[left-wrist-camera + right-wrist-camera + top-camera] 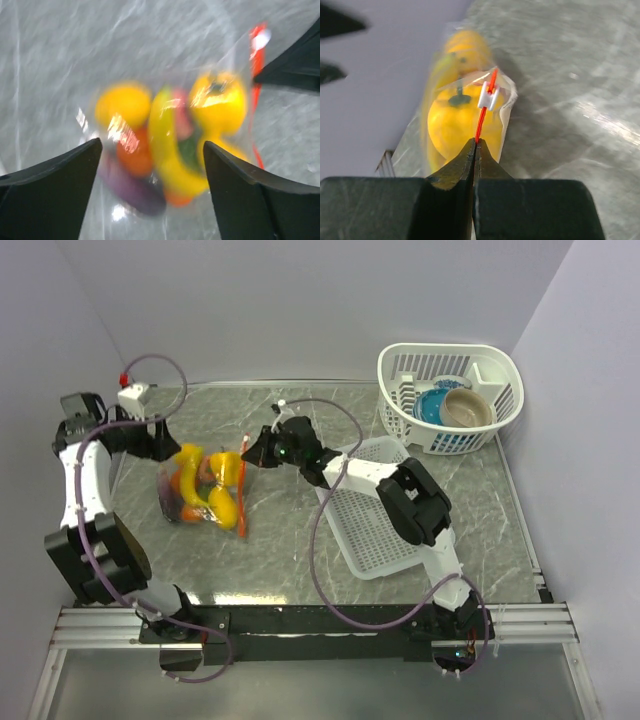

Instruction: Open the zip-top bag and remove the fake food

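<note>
Thin plastic zip-top bag (172, 502), full of fake food (190, 458), is held up over the bench (280, 550) left of centre; right fingers (457, 167) pinch its red zip strip (481, 122), left fingers (55, 180) hang open above, gripping nothing, so a pull likely drags the bag unopened.

The fake food (167, 145) is blurred through the zip-top bag (256, 100).

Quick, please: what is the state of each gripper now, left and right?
Left gripper: open, fingers apart over the zip-top bag, holding nothing.
Right gripper: closed on the bag's red zip strip.
</note>
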Tool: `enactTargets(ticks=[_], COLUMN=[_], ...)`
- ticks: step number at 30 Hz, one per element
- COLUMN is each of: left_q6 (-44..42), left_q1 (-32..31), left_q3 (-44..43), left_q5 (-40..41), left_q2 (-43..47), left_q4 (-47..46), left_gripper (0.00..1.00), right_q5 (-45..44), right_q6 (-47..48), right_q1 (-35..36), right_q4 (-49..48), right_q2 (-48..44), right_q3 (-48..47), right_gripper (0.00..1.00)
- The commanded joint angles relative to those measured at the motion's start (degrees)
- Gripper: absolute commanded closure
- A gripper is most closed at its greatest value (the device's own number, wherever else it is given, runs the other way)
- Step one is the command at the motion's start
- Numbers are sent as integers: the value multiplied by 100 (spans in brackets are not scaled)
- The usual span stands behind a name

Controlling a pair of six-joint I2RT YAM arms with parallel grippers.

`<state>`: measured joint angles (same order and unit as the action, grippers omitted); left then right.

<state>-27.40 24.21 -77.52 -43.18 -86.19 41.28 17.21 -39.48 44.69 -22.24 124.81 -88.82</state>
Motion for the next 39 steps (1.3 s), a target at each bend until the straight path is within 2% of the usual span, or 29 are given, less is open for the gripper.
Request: enactTargets(ticks=[1,2,3,4,5,6,11,13,15,19,20,21,23,24,26,27,28,32,34,36,38,39], left_q6=[-797,-1202,-1763,-3239,-4090,-3950,-4537,-4310,-3968,-3818,-3660,-2971,-2116,-1364,-525,271,522,570,53,-474,-346,81], left_q1=[-232,-328,-372,-399,-417,-425,-408,-373,-338,-338,-338,-329,-311,-320,-311,-320,-320,-189,-75,-22,-4,-12], left_q3=[-1000,-1229,-1736,-2010,-2309,-2608,-2637,-2812,-3057,-2639,-2324,-2155,-1604,-1409,-891,-749,-643,-580,-651,-572,-109,129], left_q5=[-2034,-2376,-3006,-3352,-3633,-4167,-4953,-5365,-5394,-5394,-5394,-5394,-5394,-5394,-5394,-5394,-5394,-5385,-5394,-5394,-5394,-5394], left_q2=[-852,-1047,-1257,-1721,-1978,-2137,-2464,-2499,-2464,-1720,-1543,-1349,-804,-620,-180,-83,23,-151,-336,-389,-267,-171], left_q4=[766,1081,2224,2879,3747,3765,3756,3739,3721,3433,2909,2399,1414,348,-782,-1675,-1997,-1721,-907,-499,-908,-1250], left_gripper=[2,1,1,1,1,1,1,1,1,1,1,1,1,1,1,1,1,1,1,1,1,1], right_q5=[536,607,677,791,845,923,1231,1293,1372,1460,1539,1618,1767,1855,1961,2005,1936,1093,768,451,48,71], right_q6=[792,950,1038,1231,1346,1469,2216,2479,2621,3024,3095,3166,3368,3455,3772,3851,4069,4712,5219,5660,6110,6189], right_q1=[163,172,181,181,189,190,163,93,49,-65,-126,-153,-223,-232,-215,-215,-206,13,215,356,550,567], right_q4=[588,711,999,1168,1343,1719,3074,3681,4207,4904,4992,5175,5361,5605,5888,6141,6274,6995,7277,7269,7103,7076], right_q2=[-887,-941,-976,-1029,-1047,-1056,-836,-687,-521,-309,-291,-308,-335,-352,-361,-361,-353,-344,-457,-737,-932,-1028], right_q3=[-610,-663,-803,-900,-1005,-1276,-2577,-3245,-3911,-4740,-4802,-4847,-4829,-4803,-4759,-4689,-4671,-4671,-4540,-3970,-3505,-3441], right_gripper=[100,100,100,100,100,100,100,100,100,100,100,100,100,100,100,100,100,100,100,100,100,100])
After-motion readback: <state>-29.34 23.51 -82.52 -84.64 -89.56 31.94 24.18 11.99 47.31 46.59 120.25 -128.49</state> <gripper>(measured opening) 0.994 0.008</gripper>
